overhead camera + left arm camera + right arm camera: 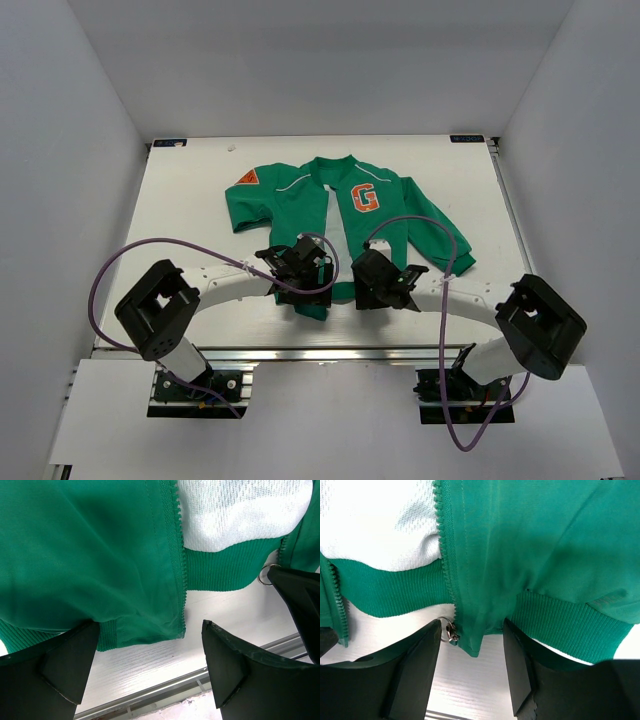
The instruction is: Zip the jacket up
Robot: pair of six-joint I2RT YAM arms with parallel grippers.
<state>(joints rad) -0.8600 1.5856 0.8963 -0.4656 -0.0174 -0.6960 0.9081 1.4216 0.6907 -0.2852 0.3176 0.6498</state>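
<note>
Jacket position: the jacket (290, 205) is spread flat on the white table (190, 200), with its collar at the far side and its hem toward the arm bases.
Jacket front: it is unzipped, and the two front panels are parted, so that the light lining (240, 510) is seen between them.
Patches: an orange G patch (365, 198) is seen on the chest at the right of the top view, and an orange triangle patch (247, 178) on the sleeve at the left.
Left pincer: the left pincer (150, 655) is placed at the hem of the left-side panel. Its jaws are spread wide, and the lower corner of this panel lies between them, not clamped.
Zipper teeth: the zipper teeth (179, 545) run along the inner edge of this panel down to the corner.
Right pincer: the right pincer (472, 665) is placed at the hem of the other panel. Its jaws are apart, with the panel's lower corner between them, and nothing is gripped.
Pull ring: a small metal pull ring (449, 630) is seen at this corner, just beside one finger.
Ribbed hem: the ribbed hem (560, 625) lies on the table.
</note>
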